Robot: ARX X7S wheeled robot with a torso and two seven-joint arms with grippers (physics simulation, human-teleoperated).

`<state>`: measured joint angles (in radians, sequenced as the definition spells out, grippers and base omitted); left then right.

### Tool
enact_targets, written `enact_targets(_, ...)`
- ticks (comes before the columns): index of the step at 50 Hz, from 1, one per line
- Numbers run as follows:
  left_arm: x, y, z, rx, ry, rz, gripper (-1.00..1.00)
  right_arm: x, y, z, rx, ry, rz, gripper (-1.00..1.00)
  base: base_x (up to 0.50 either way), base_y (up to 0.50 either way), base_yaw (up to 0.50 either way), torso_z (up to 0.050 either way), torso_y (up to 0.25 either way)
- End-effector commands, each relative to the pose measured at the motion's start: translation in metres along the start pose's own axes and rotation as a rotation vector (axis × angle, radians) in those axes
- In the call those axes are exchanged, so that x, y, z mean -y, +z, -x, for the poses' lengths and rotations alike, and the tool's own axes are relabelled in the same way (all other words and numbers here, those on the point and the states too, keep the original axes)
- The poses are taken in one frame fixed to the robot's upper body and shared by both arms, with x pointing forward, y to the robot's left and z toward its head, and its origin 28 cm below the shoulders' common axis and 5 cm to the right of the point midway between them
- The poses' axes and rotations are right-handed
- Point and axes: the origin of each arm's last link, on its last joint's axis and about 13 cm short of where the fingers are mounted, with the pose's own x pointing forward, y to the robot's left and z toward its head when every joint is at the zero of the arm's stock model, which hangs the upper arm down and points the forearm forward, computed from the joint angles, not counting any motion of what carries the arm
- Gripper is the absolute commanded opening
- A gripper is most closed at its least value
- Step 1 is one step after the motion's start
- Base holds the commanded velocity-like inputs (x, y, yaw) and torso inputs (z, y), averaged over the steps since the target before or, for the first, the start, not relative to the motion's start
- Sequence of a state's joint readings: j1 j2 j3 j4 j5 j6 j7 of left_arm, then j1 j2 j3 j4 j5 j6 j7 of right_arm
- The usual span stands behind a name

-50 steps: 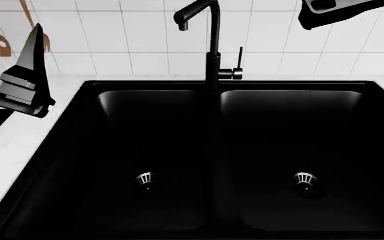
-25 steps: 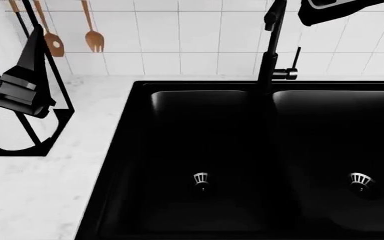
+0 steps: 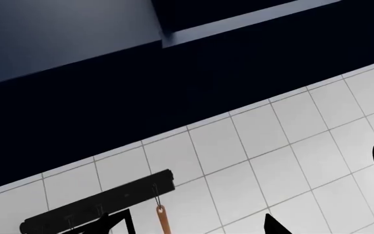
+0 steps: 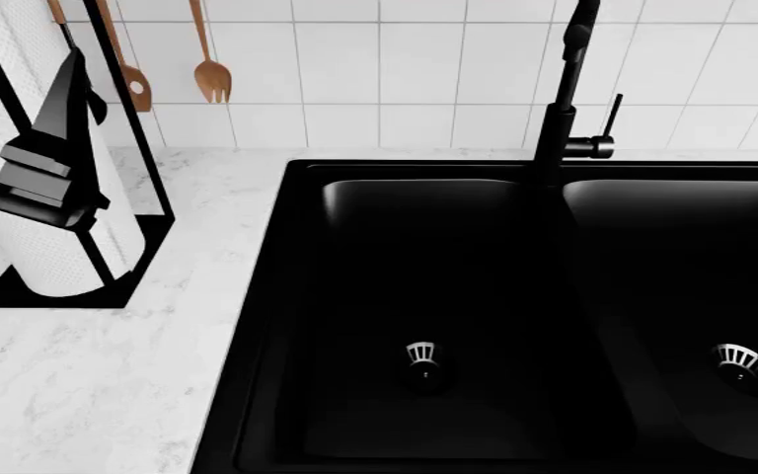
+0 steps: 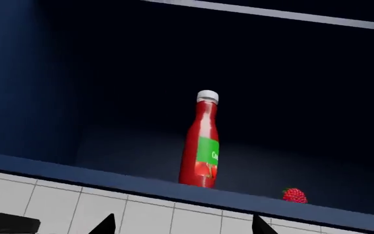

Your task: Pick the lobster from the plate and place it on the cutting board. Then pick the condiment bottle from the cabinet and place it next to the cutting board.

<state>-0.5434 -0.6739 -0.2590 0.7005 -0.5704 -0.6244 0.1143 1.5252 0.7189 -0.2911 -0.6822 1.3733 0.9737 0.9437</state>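
The condiment bottle, red with a white cap and a green label, stands upright on the shelf of the open dark cabinet. My right gripper is open and empty, below and short of the bottle, with its two tips wide apart. It is out of the head view. My left gripper points up at the left of the head view. In its wrist view the left gripper is open and empty, facing the tiled wall. The lobster, the plate and the cutting board are out of view.
A black double sink with a tall black faucet fills the counter ahead. A paper towel roll in a black frame stands behind my left gripper. Wooden utensils hang on the wall. A raspberry lies right of the bottle.
The head view has swung left: the sink and faucet slid right, and the paper towel holder came into view. My right gripper left the top right of the head view.
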Motion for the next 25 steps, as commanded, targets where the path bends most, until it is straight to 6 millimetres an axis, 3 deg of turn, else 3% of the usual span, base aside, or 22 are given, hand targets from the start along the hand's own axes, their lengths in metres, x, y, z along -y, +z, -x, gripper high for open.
enact_targets(1,0.0,0.0,0.0,-0.005,-0.001,0.013,1.0,0.003,0.003,-0.026,0.007,-0.069,-0.02,1.0,0.0,0.0,0.0,0.0,0.0)
enact_targets(10,0.0,0.0,0.0,-0.007,-0.012,0.017,1.0,0.016,0.037,-0.081,0.019,-0.101,-0.039,1.0,0.0,0.0,0.0,0.0,0.0)
enact_targets(15,0.0,0.0,0.0,-0.008,-0.015,0.014,1.0,0.015,0.041,-0.099,0.039,-0.107,-0.047,1.0,0.0,-0.23,0.0,0.0,0.0)
enact_targets(25,0.0,0.0,0.0,-0.015,-0.035,0.017,1.0,0.011,0.055,-0.139,-0.029,-0.086,-0.103,1.0,0.0,0.0,0.0,0.0,0.0)
